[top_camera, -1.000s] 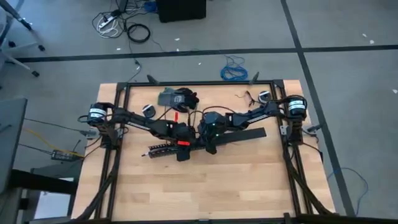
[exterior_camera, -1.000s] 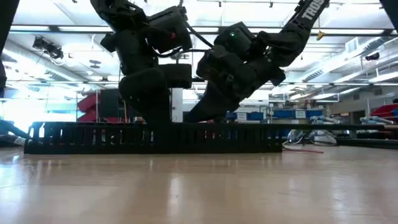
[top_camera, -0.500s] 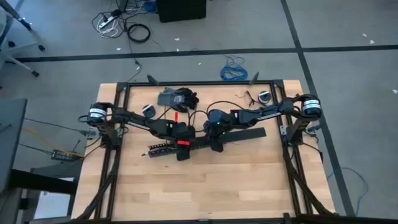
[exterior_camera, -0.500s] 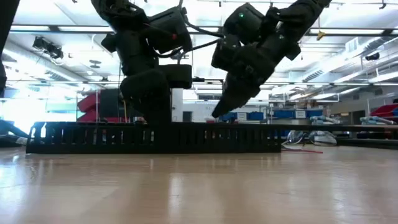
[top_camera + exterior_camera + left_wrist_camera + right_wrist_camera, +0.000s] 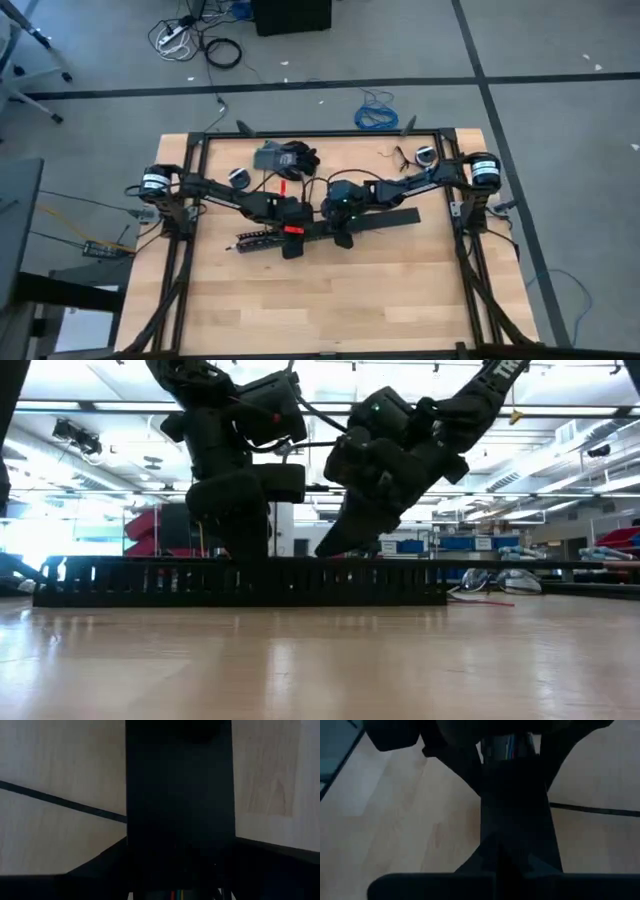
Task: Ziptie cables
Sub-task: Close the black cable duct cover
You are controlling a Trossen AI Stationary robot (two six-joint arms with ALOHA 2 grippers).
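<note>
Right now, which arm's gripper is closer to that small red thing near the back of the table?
The left. The left gripper sits just in front of the red thing; the right gripper is farther off to the side, over the black strip.

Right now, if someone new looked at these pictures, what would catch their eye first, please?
Both dark arms meet at the table's middle, the left tool and right tool pressed down close together on a long black slotted strip that lies across the wooden table. Next, in the low view, that strip spans most of the width like a low fence. A dark glove-like bundle sits near the far edge.
</note>
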